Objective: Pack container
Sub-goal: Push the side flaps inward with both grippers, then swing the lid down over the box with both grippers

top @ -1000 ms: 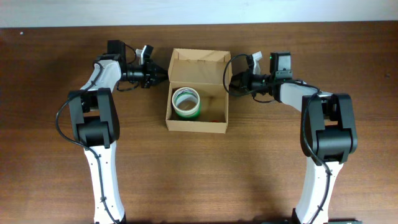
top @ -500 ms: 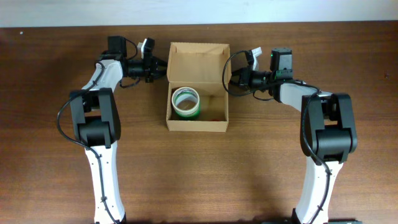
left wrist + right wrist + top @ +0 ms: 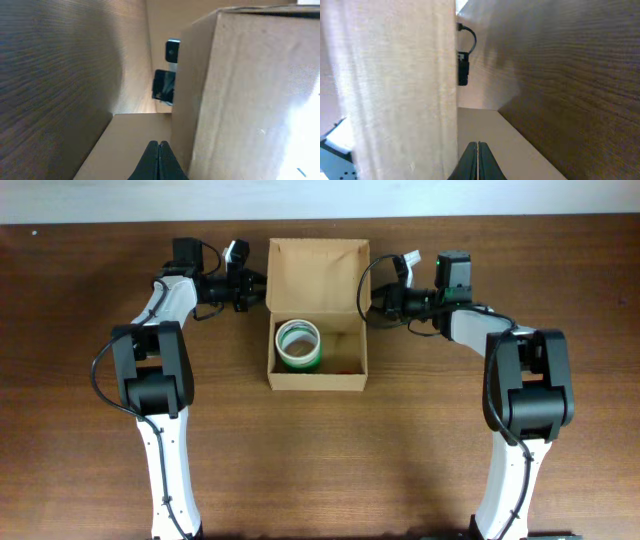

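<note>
Open box, far centre of the table, with a closed gripper at each side of its flap.

The box (image 3: 316, 382) sits on the table (image 3: 320, 465) between the two arms, its flap (image 3: 315, 265) open at the far edge. A green-and-white tape roll (image 3: 299, 343) lies flat in the box's left half. The left gripper (image 3: 261, 291) is at the flap's left edge and the right gripper (image 3: 369, 302) at its right edge; contact cannot be told. In both wrist views the fingertips (image 3: 150, 162) meet, jaws closed on nothing, with cardboard just beside them.
</note>
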`<state>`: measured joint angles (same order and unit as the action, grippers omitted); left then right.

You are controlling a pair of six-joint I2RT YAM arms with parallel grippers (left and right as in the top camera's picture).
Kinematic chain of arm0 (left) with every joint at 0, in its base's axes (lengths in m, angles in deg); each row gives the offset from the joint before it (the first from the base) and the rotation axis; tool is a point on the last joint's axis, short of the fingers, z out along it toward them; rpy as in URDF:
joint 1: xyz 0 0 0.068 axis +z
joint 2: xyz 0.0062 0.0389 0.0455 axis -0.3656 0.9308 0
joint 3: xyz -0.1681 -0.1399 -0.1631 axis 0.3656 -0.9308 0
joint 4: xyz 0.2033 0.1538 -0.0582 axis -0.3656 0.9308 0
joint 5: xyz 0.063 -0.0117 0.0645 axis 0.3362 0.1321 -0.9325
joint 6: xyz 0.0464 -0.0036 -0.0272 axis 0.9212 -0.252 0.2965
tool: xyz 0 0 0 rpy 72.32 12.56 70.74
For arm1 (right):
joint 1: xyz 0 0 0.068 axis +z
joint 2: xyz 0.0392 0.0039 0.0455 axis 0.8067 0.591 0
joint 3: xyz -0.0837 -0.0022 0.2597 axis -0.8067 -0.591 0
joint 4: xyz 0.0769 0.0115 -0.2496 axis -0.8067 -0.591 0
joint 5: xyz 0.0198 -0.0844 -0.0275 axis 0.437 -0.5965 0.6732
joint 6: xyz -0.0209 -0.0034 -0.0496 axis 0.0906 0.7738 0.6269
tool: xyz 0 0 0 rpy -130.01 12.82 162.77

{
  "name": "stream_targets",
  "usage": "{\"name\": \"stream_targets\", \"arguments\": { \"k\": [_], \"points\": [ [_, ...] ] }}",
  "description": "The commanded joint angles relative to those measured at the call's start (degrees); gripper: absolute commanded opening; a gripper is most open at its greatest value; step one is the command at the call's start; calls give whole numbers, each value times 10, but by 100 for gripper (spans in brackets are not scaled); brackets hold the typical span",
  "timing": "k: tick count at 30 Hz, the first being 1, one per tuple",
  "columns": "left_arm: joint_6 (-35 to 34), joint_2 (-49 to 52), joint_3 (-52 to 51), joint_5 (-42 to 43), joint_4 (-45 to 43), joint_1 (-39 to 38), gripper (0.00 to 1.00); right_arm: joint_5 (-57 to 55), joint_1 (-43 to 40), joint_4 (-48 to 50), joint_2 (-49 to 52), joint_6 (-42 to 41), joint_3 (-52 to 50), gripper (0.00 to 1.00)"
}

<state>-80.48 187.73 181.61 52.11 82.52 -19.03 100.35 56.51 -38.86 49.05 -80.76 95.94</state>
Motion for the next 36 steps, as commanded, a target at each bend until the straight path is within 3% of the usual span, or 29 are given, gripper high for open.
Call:
{"name": "stream_targets", "arguments": {
  "k": [1, 7, 14, 20, 25, 36],
  "points": [
    [-2, -46, 4, -50, -2, 3, 1, 13, 11, -18, -9, -14, 36, 4],
    [-2, -93, 4, -107, 4, 3, 2, -49, 38, -133, -14, -16, 93, 4],
    [-1, -110, 4, -129, 32, -8, 2, -90, 63, -247, -14, 40, 178, 4],
    [58, -125, 4, -180, 105, -13, 2, -103, 62, -336, -14, 90, 229, 4],
    [126, -155, 4, -233, 186, -13, 2, -135, 64, -463, -14, 181, 281, 4],
    [163, -220, 4, -284, 255, -13, 2, -170, 70, -644, -16, 287, 396, 4]
  ]
}}
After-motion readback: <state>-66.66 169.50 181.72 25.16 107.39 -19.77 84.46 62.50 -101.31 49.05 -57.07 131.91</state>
